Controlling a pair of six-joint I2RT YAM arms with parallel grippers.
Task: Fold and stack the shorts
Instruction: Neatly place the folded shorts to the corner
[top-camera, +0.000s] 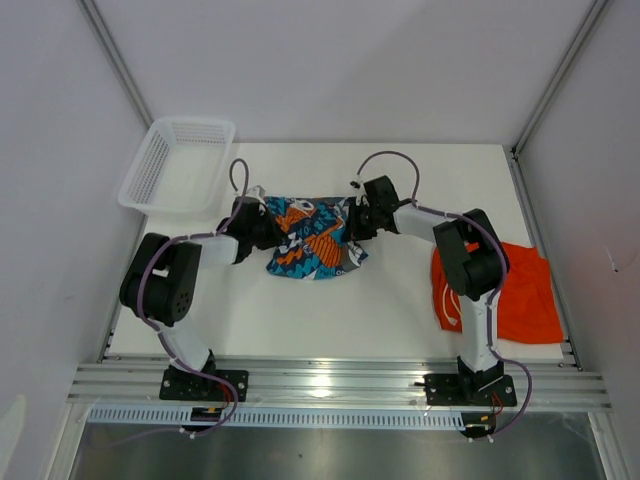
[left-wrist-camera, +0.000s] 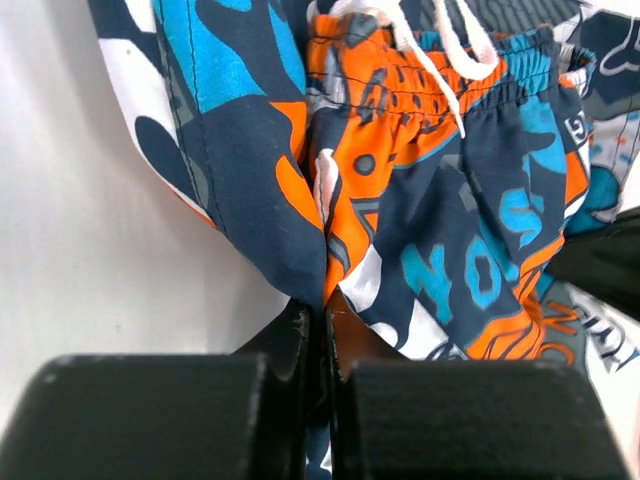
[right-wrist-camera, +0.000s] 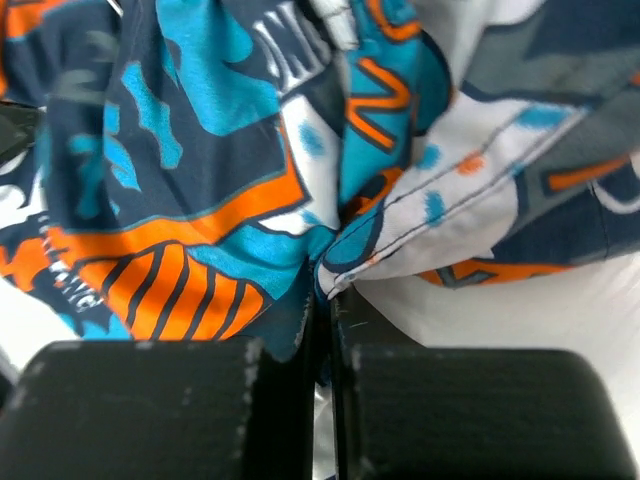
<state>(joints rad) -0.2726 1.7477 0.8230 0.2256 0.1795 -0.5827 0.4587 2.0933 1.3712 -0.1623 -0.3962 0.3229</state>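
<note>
Near the middle of the white desk (top-camera: 400, 300), the cartoon-print shorts (top-camera: 312, 240) are pinched from both sides: the left claw (left-wrist-camera: 322, 318) is clamped on one edge, the right claw (right-wrist-camera: 322, 302) on the opposite edge. The orange shorts (top-camera: 525, 290) lie at the desk's right edge, well apart.

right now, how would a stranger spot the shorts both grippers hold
On the white table, around its middle, lie the printed shorts, pinched by the left gripper and right gripper. Their busy navy-teal-orange print separates them from the plain orange shorts at the right edge.
</note>
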